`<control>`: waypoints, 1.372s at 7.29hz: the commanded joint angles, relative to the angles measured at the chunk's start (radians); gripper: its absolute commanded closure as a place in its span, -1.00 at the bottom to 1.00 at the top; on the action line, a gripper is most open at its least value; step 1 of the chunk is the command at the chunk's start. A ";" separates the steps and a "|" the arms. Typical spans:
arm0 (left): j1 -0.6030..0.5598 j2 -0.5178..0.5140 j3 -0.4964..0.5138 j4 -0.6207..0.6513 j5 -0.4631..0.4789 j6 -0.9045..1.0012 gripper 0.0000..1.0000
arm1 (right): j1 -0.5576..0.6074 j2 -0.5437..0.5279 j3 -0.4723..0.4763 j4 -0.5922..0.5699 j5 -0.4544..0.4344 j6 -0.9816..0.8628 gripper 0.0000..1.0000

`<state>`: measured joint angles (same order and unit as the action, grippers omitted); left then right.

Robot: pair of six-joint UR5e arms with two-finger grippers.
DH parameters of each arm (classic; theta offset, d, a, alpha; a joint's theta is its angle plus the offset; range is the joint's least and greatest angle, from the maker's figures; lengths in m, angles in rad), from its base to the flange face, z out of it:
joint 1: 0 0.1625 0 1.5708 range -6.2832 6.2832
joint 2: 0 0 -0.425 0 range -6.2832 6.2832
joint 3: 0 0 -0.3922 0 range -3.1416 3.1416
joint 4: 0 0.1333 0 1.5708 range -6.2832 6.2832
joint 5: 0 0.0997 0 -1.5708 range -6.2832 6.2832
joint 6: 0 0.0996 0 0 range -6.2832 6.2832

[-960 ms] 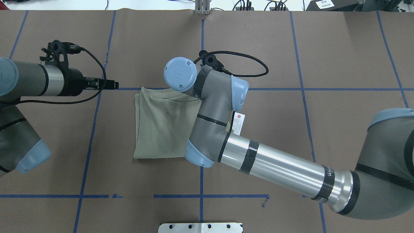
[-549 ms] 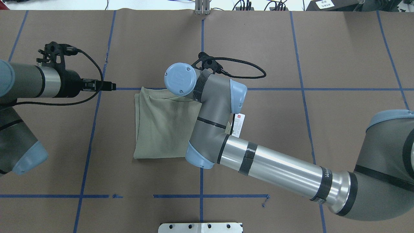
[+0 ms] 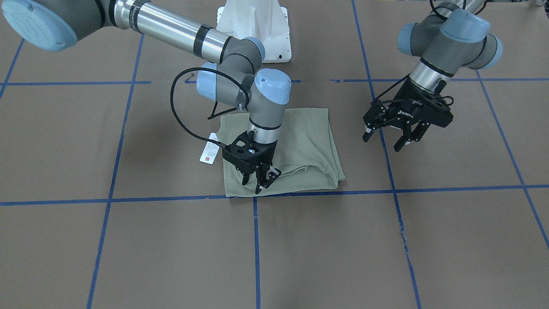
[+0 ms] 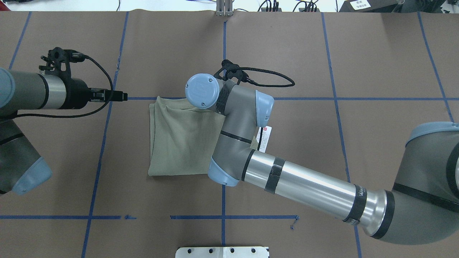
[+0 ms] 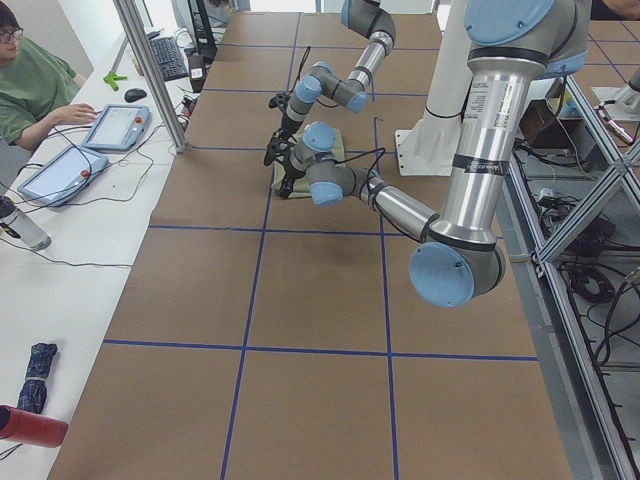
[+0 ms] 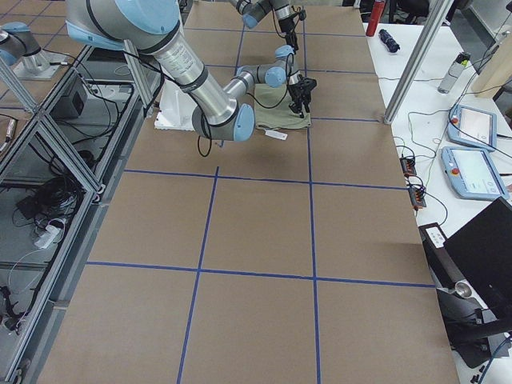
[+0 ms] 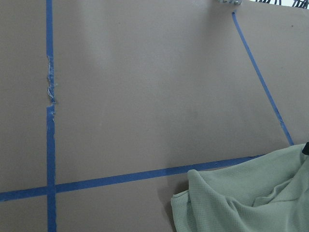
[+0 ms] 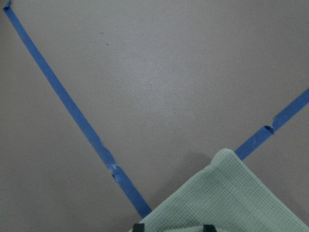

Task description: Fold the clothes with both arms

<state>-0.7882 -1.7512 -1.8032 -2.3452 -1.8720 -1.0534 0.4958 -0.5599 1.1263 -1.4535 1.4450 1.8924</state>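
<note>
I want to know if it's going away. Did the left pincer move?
Yes, a little. In the overhead view the left pincer slid left, away from the shirt, along the blue tape line.

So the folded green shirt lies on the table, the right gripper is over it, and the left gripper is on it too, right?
Not quite. The left gripper is off the shirt, open over the table beside it, as the front-facing view shows. The right gripper is indeed over the folded shirt.

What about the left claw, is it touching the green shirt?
Apart. In the front-facing view the left gripper hangs open beside the shirt, with a strip of bare brown table between them.
</note>
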 commanded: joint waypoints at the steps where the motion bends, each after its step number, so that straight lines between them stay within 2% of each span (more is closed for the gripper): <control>1: 0.003 0.001 0.002 0.000 0.001 0.001 -1.00 | 0.006 0.003 -0.002 -0.004 -0.005 -0.013 1.00; 4: 0.003 -0.001 0.004 0.000 0.001 0.000 -1.00 | 0.062 0.012 -0.002 -0.108 -0.003 -0.084 1.00; 6: 0.004 0.001 0.007 0.000 0.001 0.003 -1.00 | 0.066 0.000 -0.009 -0.108 -0.014 -0.149 1.00; 7: 0.004 -0.001 0.007 0.001 0.001 0.007 -1.00 | 0.066 -0.009 -0.008 -0.102 -0.035 -0.317 -0.98; 8: 0.001 -0.001 -0.001 0.012 0.001 0.013 -1.00 | 0.116 -0.008 0.009 -0.100 -0.002 -0.398 -1.00; 9: -0.017 -0.001 -0.001 0.024 -0.007 0.039 -1.00 | 0.192 -0.018 0.033 -0.103 0.165 -0.543 -1.00; 10: -0.072 0.004 -0.004 0.071 -0.030 0.138 -1.00 | 0.281 -0.090 0.137 -0.117 0.284 -0.694 -1.00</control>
<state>-0.8118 -1.7507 -1.8037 -2.3152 -1.8820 -0.9997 0.6760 -0.5912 1.1733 -1.5593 1.5775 1.3830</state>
